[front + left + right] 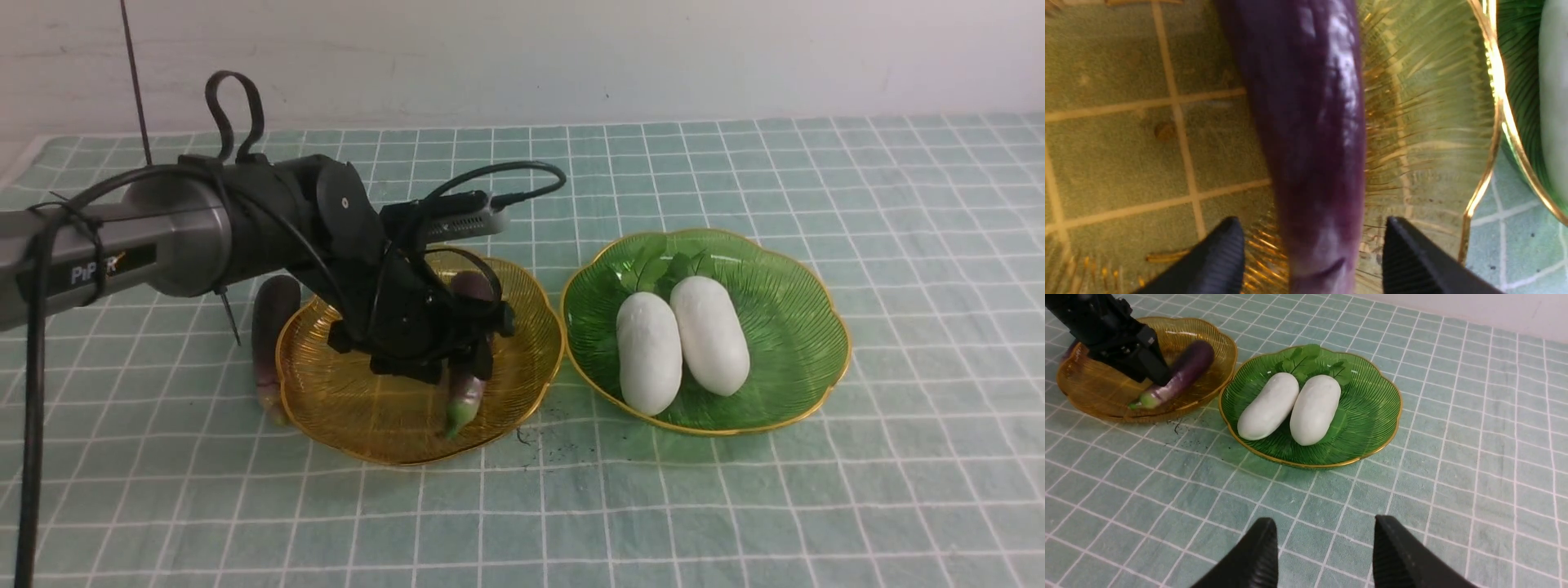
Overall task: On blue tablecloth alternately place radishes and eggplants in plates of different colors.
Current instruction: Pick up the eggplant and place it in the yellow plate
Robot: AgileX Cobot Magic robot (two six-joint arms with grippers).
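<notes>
Left wrist view shows the left fingers (1216,261) spread, clear of the eggplant (1310,122) lying between them in the amber plate (1433,122), seemingly set there to keep it apart from the radishes (1269,406) in the green plate (1367,416) beyond the empty, parted right fingers (1257,555).

Left arm (163,229) forward, tilted downward, left pincer (1310,222) spread wide; right pincer (1325,522) with jaws apart.
</notes>
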